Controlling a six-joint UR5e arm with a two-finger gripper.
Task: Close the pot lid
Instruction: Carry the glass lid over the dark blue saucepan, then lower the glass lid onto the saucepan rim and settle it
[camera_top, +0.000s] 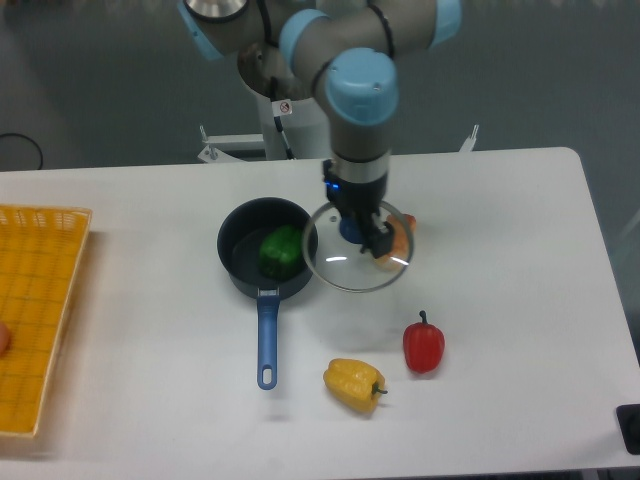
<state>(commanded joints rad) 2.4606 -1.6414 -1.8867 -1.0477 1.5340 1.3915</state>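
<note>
No words, brands or numbers can be read anywhere; the only sign is a small round red-ringed sticker (285, 107) on the white robot base column (296, 125) behind the worktop, and its symbol is too small to make out

A white table (520, 330) spreads under the end effector and out to either side of it. Behind the end effector, past the table's far edge, there's dull grey floor (90, 80), with a black cable (22, 150) far off to the left.
</note>
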